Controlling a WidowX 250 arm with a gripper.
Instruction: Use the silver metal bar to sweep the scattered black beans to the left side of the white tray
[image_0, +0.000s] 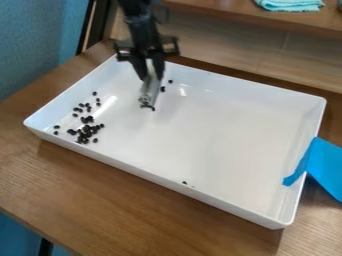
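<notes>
My gripper hangs over the back left part of a white tray, its fingers shut on a short grey, metallic-looking object. The object points down toward the tray floor, with a few dark bits at its lower end; whether it touches the floor I cannot tell. Black beans lie in a loose cluster in the tray's left corner, with several more scattered just behind them. A couple of dark beans sit right of the gripped object, and a small dark bit lies by the front wall.
The tray's raised walls surround the work area on a wooden table. A blue strip hangs over the right wall onto the table. Behind, a wooden shelf carries a folded teal cloth. A blue wall stands at the left.
</notes>
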